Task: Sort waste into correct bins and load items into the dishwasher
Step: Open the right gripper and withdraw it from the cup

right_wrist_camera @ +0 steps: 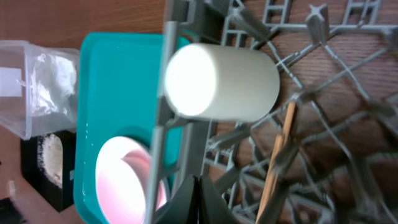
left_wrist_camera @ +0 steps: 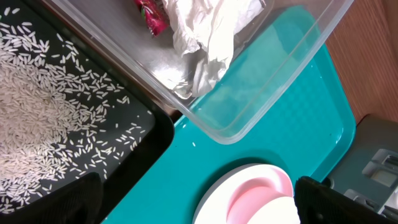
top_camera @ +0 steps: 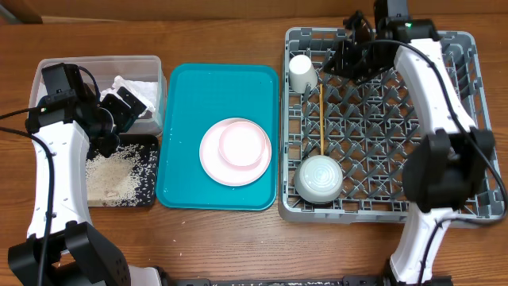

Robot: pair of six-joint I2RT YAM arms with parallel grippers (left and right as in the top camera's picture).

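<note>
Over the corner where the clear tub [top_camera: 99,59] meets the black tray [top_camera: 151,171], my left gripper [top_camera: 123,115] hangs open and holds nothing; its fingers [left_wrist_camera: 68,202] frame the left wrist view. White napkins [left_wrist_camera: 211,31] and a red wrapper [left_wrist_camera: 152,15] lie in the tub. Rice [left_wrist_camera: 37,106] is spread on the black tray. A pale pink plate [top_camera: 235,151] with a smaller round dish on it rests on the teal tray. My right gripper [top_camera: 345,59] is shut and empty above the grey dish rack [top_camera: 468,48], next to the cream cup [right_wrist_camera: 221,81]. Chopsticks [top_camera: 321,119] and a white bowl [top_camera: 319,177] sit in the rack.
The teal serving tray [top_camera: 182,183] lies between the bins and the rack. The rack's upright pegs [top_camera: 373,135] stand under the right arm. Bare wooden table [top_camera: 238,246] runs along the front edge.
</note>
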